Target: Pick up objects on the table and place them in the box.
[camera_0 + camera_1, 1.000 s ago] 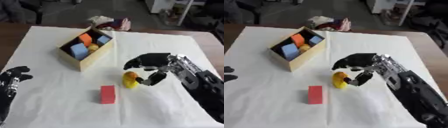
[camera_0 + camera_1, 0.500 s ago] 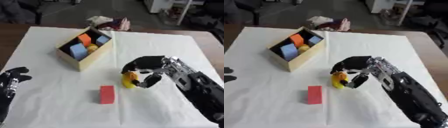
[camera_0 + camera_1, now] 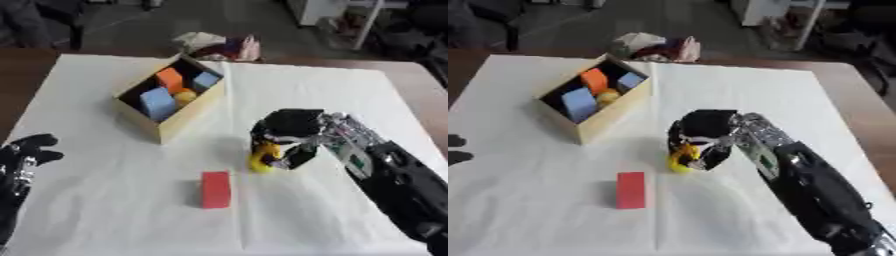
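On the white-covered table (image 3: pixel 105 200), the right hand (image 3: pixel 293 132) curls around a yellow object (image 3: pixel 261 159); nearby a red block (image 3: pixel 215 189) stands upright. No writing is legible.

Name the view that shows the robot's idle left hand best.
The left eye view: the left hand shows there near the lower left corner, open, fingers pointing right, with the arm below it. The right eye view catches only dark fingertips at its left edge.
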Controlling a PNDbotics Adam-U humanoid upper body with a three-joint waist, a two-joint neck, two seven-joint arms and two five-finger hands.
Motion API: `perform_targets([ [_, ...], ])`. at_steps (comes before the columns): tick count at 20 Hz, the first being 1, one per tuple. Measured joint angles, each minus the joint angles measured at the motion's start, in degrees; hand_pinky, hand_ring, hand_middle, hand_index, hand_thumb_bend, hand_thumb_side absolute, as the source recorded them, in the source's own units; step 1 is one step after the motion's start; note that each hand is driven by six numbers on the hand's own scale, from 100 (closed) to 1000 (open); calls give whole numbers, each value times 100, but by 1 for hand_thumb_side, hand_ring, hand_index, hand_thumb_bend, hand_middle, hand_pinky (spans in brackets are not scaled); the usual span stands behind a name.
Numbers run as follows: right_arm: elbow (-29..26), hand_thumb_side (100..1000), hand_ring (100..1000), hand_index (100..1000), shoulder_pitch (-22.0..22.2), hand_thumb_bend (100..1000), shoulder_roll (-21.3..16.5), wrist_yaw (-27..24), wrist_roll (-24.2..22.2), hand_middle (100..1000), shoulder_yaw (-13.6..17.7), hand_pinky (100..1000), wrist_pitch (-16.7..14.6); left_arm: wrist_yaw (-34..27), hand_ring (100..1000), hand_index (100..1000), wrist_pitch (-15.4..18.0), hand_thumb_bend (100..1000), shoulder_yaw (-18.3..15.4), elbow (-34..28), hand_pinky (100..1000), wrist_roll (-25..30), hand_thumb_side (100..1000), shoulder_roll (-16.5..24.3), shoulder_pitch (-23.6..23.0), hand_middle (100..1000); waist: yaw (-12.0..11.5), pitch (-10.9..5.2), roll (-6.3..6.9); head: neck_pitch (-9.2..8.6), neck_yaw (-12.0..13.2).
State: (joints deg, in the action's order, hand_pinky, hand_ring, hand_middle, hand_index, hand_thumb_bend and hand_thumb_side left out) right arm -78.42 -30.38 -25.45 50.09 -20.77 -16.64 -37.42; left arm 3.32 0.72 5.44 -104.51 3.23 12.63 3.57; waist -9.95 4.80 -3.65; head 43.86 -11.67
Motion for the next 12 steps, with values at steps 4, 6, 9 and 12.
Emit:
perform_targets([
  [4, 115, 100, 383, 527, -677, 100, 44, -600, 46, 375, 169, 455, 266, -1, 652, 756, 2, 100, 0, 0, 809, 4, 726, -2, -6, 683, -37, -25, 35, 0, -2],
  [6, 372, 100, 386, 533, -1031, 100, 140, -793, 16, 379, 229, 454, 393, -4, 652, 756, -1, 100, 1, 0, 809, 12, 725, -6, -9, 683, -60, -27, 71, 0, -6],
  [9, 998, 100, 390, 541, -1579, 100, 438, -878, -36, 384, 341, 455, 561, -17, 652, 756, -3, 100, 10, 0, 809, 36, 725, -13, -13, 684, -88, -27, 133, 0, -25],
  [12, 1722, 100, 415, 553, -2015, 100, 884, -603, 38, 399, 536, 475, 685, -31, 653, 756, -1, 100, 43, 0, 809, 63, 724, -58, -10, 684, -175, -11, 209, 0, -83],
])
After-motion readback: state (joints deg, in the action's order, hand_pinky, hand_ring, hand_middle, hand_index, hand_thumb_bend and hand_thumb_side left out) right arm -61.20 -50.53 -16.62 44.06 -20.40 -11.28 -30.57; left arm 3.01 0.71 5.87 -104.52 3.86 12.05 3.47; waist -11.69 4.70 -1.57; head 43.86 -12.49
